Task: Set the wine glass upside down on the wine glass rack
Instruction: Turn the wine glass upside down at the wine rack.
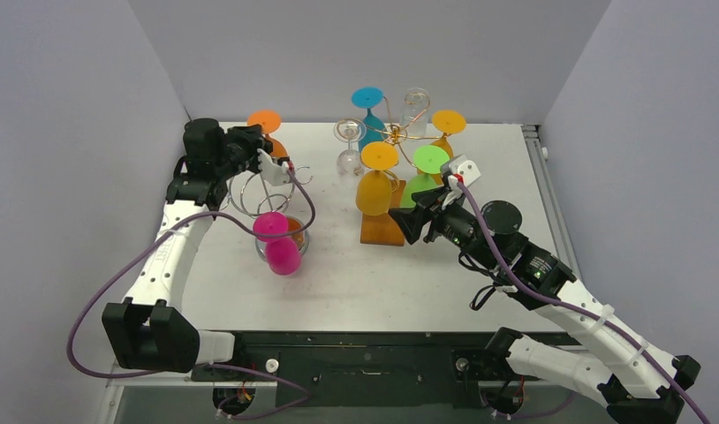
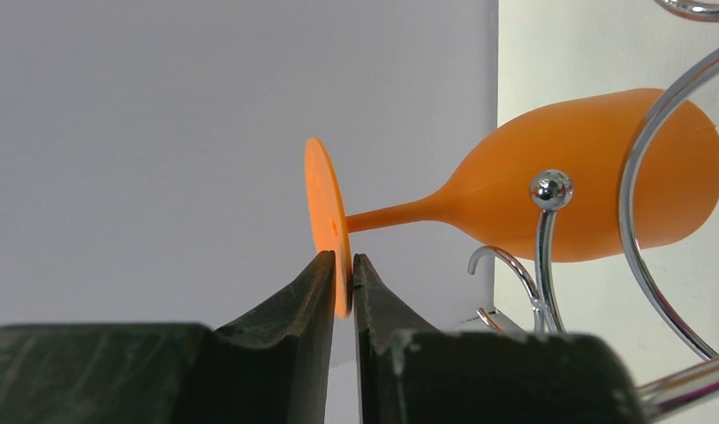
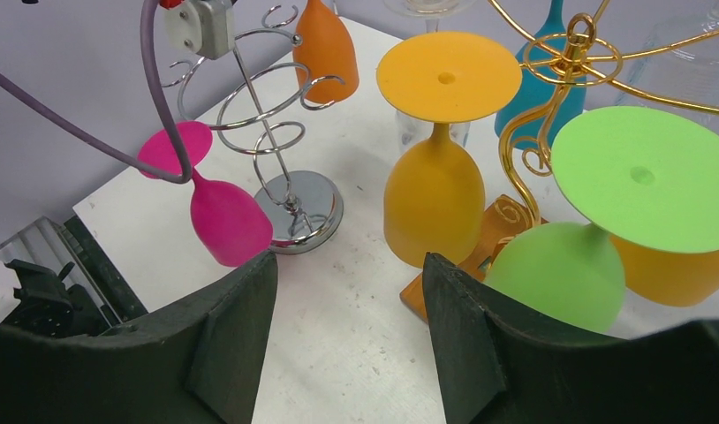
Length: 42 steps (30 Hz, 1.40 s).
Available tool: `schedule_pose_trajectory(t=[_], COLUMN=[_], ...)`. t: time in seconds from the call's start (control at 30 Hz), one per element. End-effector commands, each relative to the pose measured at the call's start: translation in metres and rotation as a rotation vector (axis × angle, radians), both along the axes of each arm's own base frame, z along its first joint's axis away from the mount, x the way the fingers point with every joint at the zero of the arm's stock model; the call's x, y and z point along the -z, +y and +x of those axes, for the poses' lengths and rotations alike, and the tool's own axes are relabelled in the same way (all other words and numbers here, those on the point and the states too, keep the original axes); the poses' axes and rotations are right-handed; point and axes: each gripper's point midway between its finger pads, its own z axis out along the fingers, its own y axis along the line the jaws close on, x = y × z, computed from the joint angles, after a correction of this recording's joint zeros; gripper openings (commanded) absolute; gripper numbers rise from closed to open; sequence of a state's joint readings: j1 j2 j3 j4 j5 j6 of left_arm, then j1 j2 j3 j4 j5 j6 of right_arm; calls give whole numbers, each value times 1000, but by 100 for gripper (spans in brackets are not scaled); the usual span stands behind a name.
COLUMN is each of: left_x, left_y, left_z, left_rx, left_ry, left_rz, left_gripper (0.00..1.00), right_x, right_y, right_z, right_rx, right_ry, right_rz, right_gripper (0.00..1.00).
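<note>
Orange matte wine glass [image 2: 577, 150] seems light, stiff; left gripper [image 2: 343, 261] pinches its foot disc at six o'clock, right gripper [image 3: 349, 265] gapes empty.

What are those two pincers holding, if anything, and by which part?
The left pincer pinches the orange glass by the edge of its round foot. The right pincer is open and holds nothing.
</note>
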State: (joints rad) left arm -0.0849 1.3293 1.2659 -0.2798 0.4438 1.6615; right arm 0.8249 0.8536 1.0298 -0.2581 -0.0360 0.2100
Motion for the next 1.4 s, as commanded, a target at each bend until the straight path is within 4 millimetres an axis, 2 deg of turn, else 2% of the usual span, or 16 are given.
schedule_pose_trajectory(t=[0.0, 0.23, 0.37, 0.87, 1.37], left_x=[-29, -16, -14, -10, 1], left_y=[17, 37, 41, 27, 29], left_z=[-4, -1, 2, -14, -35], left_rx=[-113, -219, -239, -167, -170], left_ry=[-28, -44, -44, -32, 19], left_rz=[-31, 12, 21, 27, 31], left_gripper=[10, 11, 10, 10, 8], right_x=[0, -1, -2, 2, 7], right_y=[3, 3, 4, 2, 0], right_z=[0, -1, -1, -1, 0], right_rx=[-13, -18, -19, -13, -3], right_ry=[7, 12, 16, 22, 31], right_rz=[9, 5, 5, -5, -26], right_gripper=[56, 56, 56, 55, 54])
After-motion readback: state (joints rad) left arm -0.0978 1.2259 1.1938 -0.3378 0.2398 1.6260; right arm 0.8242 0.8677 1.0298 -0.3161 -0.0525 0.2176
